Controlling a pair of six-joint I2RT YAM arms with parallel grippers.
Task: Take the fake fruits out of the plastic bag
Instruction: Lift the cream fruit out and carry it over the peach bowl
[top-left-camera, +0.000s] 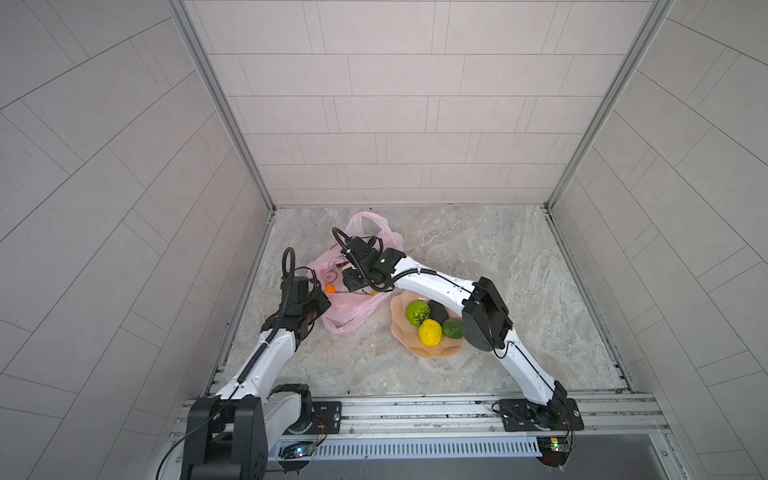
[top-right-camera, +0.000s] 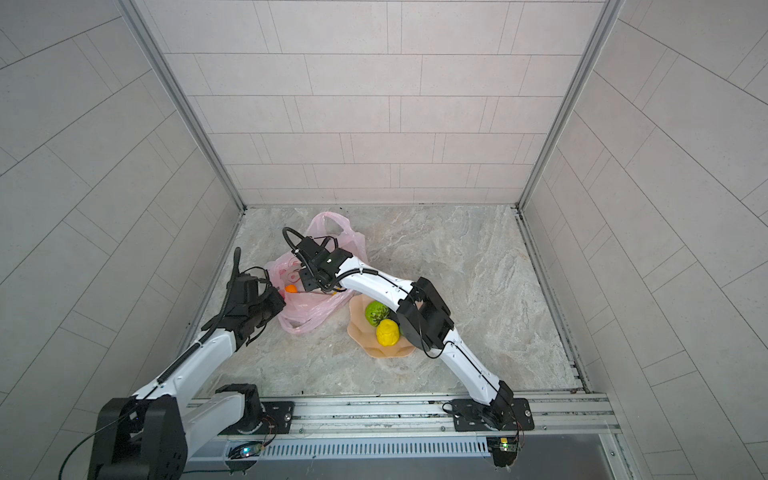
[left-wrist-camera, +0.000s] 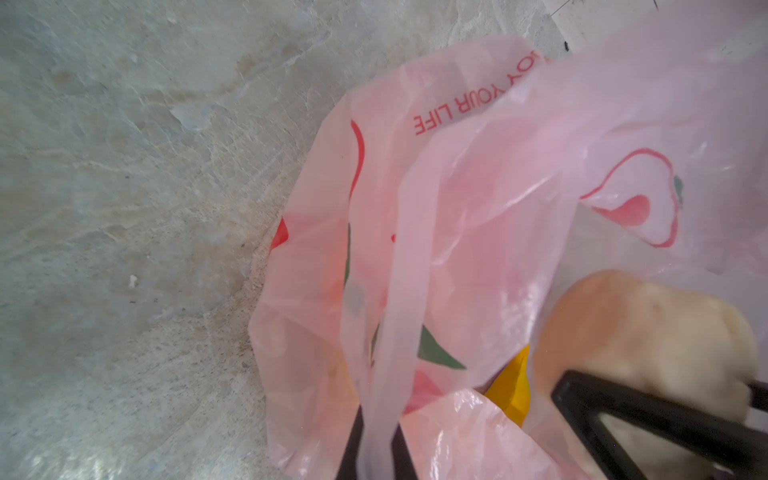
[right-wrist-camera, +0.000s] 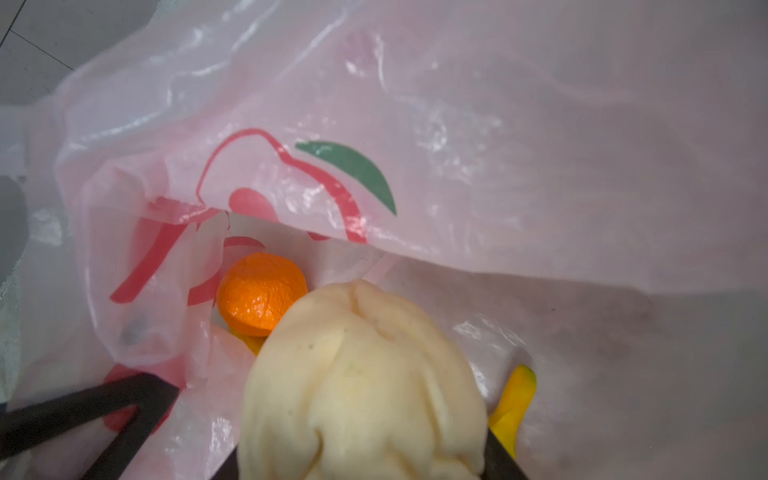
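Note:
The pink plastic bag (top-left-camera: 353, 309) (top-right-camera: 307, 311) lies crumpled at the back left of the marble floor. My left gripper (top-left-camera: 325, 297) (left-wrist-camera: 380, 422) is shut on a strip of the bag's rim and holds its mouth up. Inside the mouth, my right gripper (top-left-camera: 352, 286) (right-wrist-camera: 365, 457) is shut on a cream knobbly fake fruit (right-wrist-camera: 361, 382) (left-wrist-camera: 644, 328). An orange fruit (right-wrist-camera: 259, 289) (top-left-camera: 330, 288) and a yellow banana (right-wrist-camera: 513, 399) (left-wrist-camera: 513, 386) lie deeper in the bag.
A peach scalloped dish (top-left-camera: 436, 353) (top-right-camera: 361, 334) right of the bag holds a bumpy green fruit (top-left-camera: 417, 312), a bumpy yellow one (top-left-camera: 430, 332), a green ball (top-left-camera: 453, 328) and a dark one (top-left-camera: 438, 309). My right arm passes over the dish. Tiled walls enclose the floor.

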